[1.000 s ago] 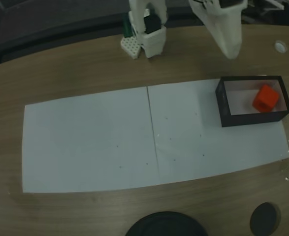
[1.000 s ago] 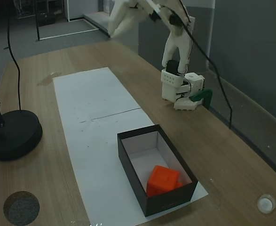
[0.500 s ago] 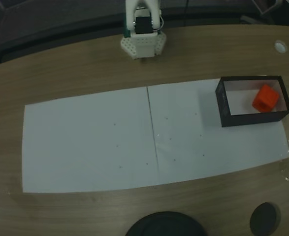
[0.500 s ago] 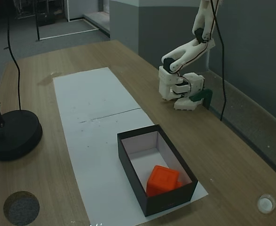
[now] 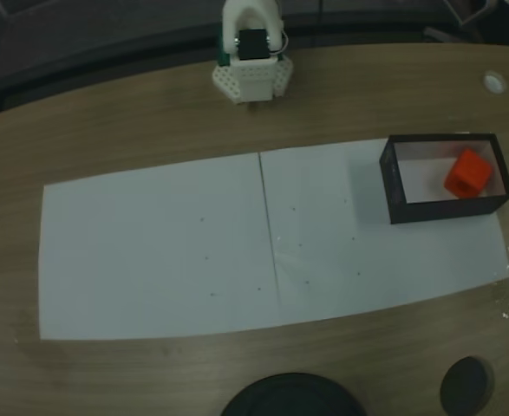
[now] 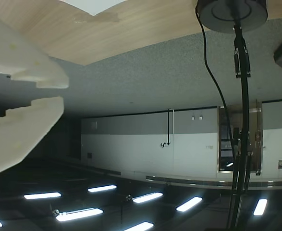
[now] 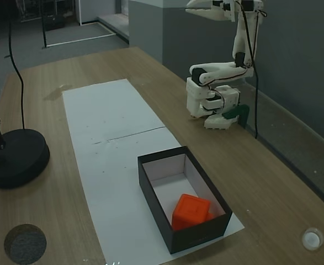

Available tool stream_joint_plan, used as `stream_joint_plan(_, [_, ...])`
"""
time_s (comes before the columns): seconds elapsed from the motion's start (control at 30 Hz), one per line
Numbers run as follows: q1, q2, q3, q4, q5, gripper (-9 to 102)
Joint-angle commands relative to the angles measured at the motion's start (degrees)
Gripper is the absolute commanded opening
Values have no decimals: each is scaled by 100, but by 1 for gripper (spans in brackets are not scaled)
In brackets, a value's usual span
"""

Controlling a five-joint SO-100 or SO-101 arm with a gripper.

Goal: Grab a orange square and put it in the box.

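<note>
From my remote station, I see the orange square (image 7: 191, 211) lying inside the box (image 7: 157, 197), at the end of it nearest the camera in a fixed view. In the fixed view from above, the orange square (image 5: 467, 172) sits toward the right-hand end of the box (image 5: 393, 185), by its near wall. The box stands on the right end of a long white paper sheet (image 5: 159, 251) spread along the wooden table (image 5: 133, 121), close to the table's right edge in that view.

The arm (image 7: 219, 69) is folded up over its white base (image 7: 211, 105) at the table's far edge, well apart from the box. The gripper (image 7: 190, 8) is raised high and points level, away from the table. In the wrist view, the gripper (image 6: 59, 91) enters from the left edge with its two pale fingers (image 6: 25, 65) set a narrow gap apart and nothing between them. That view appears upside down, the table at the top and lit ceiling panels at the bottom.

A black round stand base (image 7: 15, 159) sits on the table's left side in a fixed view, with a dark disc (image 7: 25, 243) nearer the camera. A small white cap (image 7: 312, 239) lies near the table's right corner.
</note>
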Motion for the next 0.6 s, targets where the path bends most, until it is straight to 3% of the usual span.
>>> stream_joint_plan(0.0, [26, 387, 589, -44, 53, 0])
stream_joint_plan(0.23, [26, 1881, 2241, -659, -343, 0])
stream_joint_plan(0.57, [26, 1811, 3779, -1872, -185, 0])
